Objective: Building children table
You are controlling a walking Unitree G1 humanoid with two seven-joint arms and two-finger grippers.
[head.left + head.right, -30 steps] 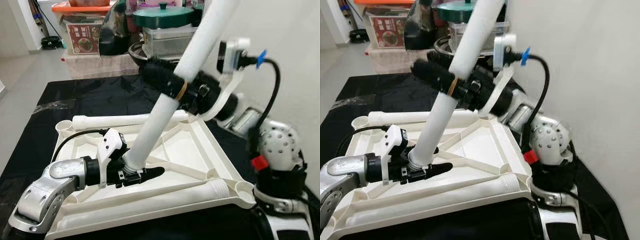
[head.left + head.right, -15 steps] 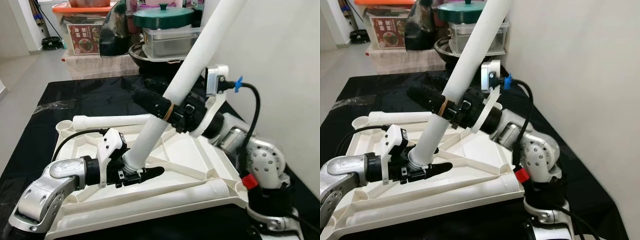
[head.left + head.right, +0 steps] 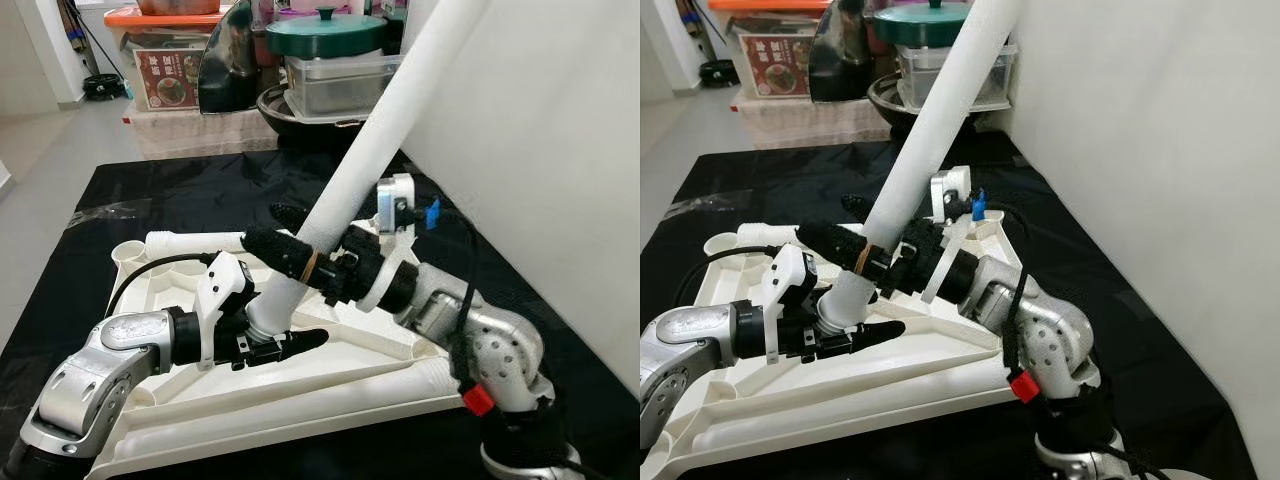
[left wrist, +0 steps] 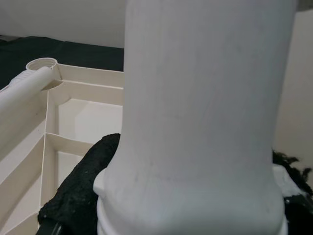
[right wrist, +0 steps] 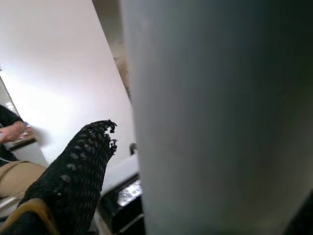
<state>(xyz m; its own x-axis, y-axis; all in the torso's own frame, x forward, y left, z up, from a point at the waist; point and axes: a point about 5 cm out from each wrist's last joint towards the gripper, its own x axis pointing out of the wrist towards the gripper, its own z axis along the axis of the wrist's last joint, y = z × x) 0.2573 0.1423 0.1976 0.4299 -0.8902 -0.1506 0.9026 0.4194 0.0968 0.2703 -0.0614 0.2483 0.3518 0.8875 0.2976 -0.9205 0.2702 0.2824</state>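
Two pincers: the left closed, the right open around one white leg [image 3: 385, 130], which leans up and away from the tabletop [image 3: 400, 335].
Leg: long white tube, tilted; its lower, threaded end is held above the ribbed underside of the tabletop, its upper end runs out of the top of the head views.
Tabletop: white plastic, upside down on a black cloth [image 3: 150, 195]; round sockets at the corners.
Left pincer [image 3: 262, 345]: low, at the foot of the leg, black fingers [image 3: 300, 342] pinching it just above the thread; the left wrist view has the leg close up with one finger beside it.
Right pincer [image 3: 290, 245]: higher on the same leg, fingers on either side of it, open, sliding down along it; a rubber band rings one finger.
Other legs: one [image 3: 195, 242] lies along the far edge of the tabletop, another [image 3: 330, 392] along the near edge.
Background: green-lidded pot [image 3: 325, 32] on a clear plastic container, an orange-lidded box [image 3: 165, 55], a white wall [image 3: 540, 150] to the right.
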